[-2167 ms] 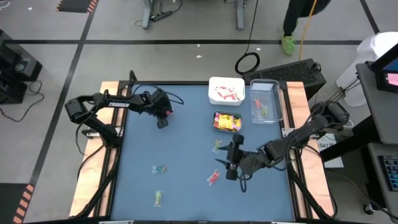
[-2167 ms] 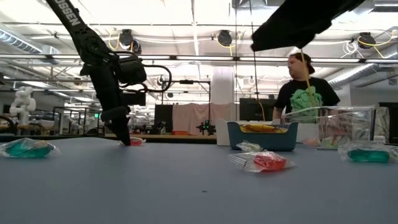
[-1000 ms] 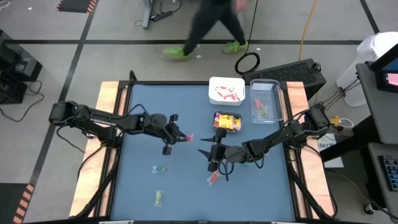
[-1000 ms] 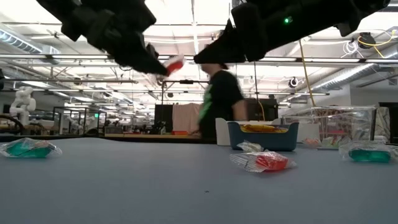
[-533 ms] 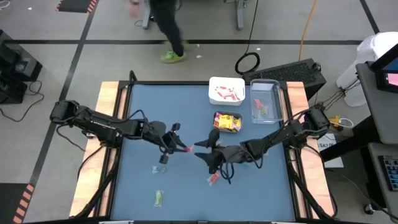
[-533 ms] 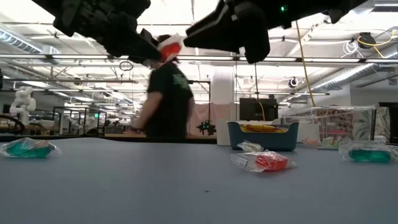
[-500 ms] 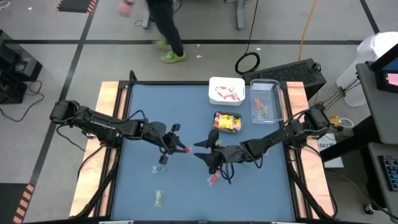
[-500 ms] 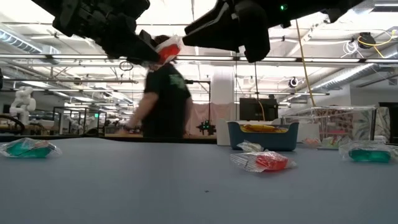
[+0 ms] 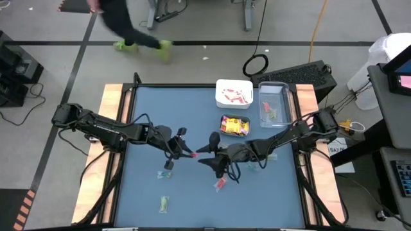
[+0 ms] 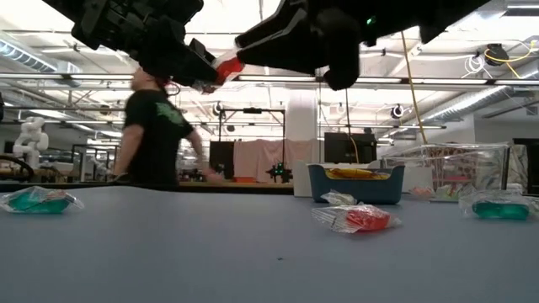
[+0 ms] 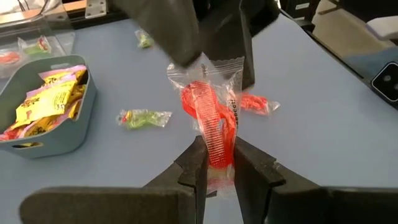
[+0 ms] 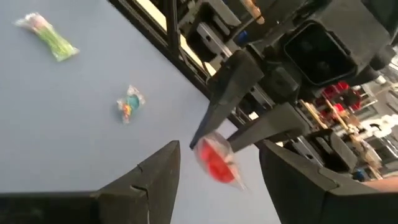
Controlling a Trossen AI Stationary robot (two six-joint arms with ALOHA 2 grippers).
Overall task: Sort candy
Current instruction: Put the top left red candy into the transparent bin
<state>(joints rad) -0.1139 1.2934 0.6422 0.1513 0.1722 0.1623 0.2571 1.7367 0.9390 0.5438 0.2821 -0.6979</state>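
The wide blue-topped bench with pale wooden side rails carries everything. Both dark arms reach over its middle, above the surface, their grippers meeting tip to tip.

At the bench's far edge stand a white square tub holding red and white pieces, and beside it a clear plastic rectangular box with a few green pieces inside. Just nearer is a teal-grey rectangular tray filled with yellow square packets printed in red.

The left gripper is pinching a red sweet in a clear crinkled wrapper, its two fingers pressed onto the wrapper's lower end, with the sweet held up off the bench. The right gripper faces it with its fingers spread wide; in the right wrist view the red sweet sits in the gap between them, and the low view shows a right fingertip right at the sweet.

Loose candy lies on the bench: a second red clear-wrapped sweet near the right arm, a green clear-wrapped sweet close to the tray, a teal-green wrapped piece on the left half, and a light green wrapped piece near the front edge.

A person in a dark shirt is in the room beyond the bench.
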